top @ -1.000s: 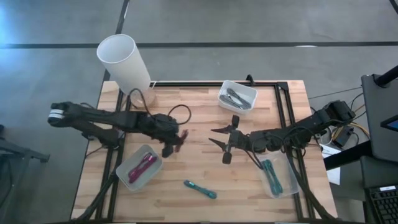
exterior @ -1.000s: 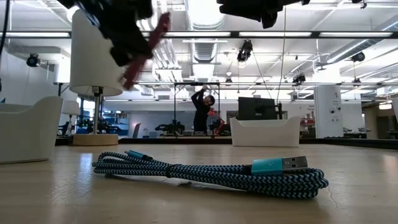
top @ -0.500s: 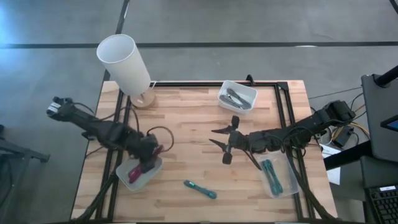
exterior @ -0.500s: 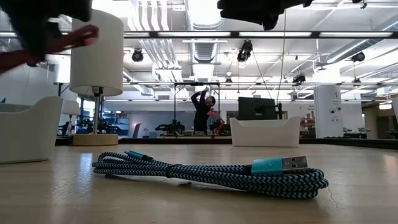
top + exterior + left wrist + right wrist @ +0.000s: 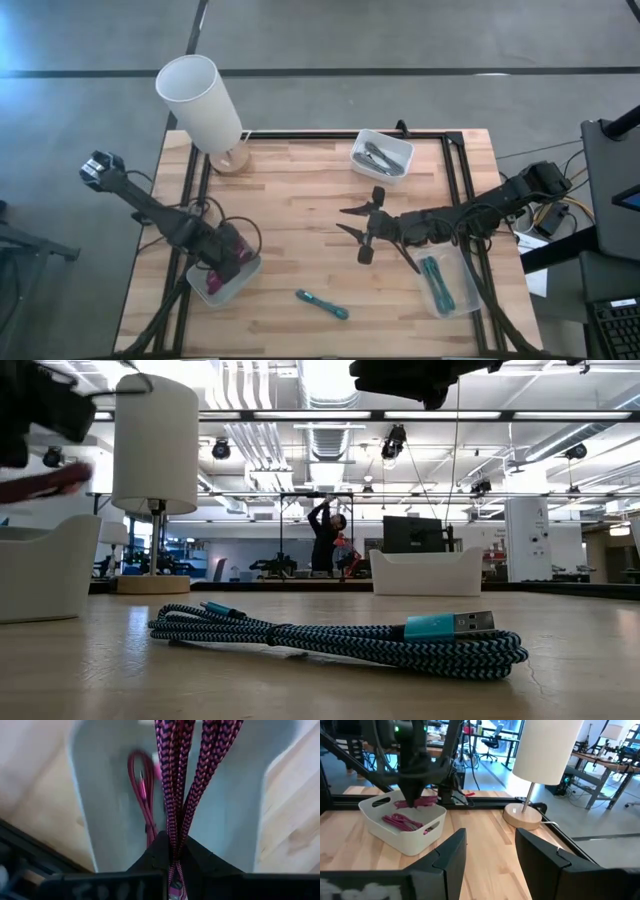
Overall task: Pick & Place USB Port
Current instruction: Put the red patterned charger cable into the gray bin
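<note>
A pink braided USB cable [image 5: 176, 780] is in my left gripper [image 5: 228, 264], which is shut on it above the white near-left bin [image 5: 246, 272]. Another pink cable [image 5: 143, 795] lies on that bin's floor. A teal braided cable [image 5: 322, 304] lies coiled on the wood near the table's near edge, close in the low view as the teal cable [image 5: 340, 635]. My right gripper [image 5: 352, 228] hovers open over the table's middle, touching nothing; its wrist view shows the bin [image 5: 405, 832] and the left gripper [image 5: 415, 795] above it. My left gripper pinches the pink cable as a bundle of several strands [image 5: 175, 842] between its two fingers, coming from above and pointing down into the bin. The cable's loops hang past the fingertips over the bin floor [image 5: 220, 805]; whether they touch it I cannot tell.
A white lamp [image 5: 200, 100] stands at the far-left corner. A far bin [image 5: 381, 155] holds dark cables, and a near-right bin [image 5: 445, 283] holds teal ones. Black frame rails [image 5: 455, 190] run along the table's sides. Bare wood lies between the bins.
My left gripper has carried the pink cable from the table's middle toward the near-left, and now stands over the white bin, lower than before. The cable has stayed in its hold.
</note>
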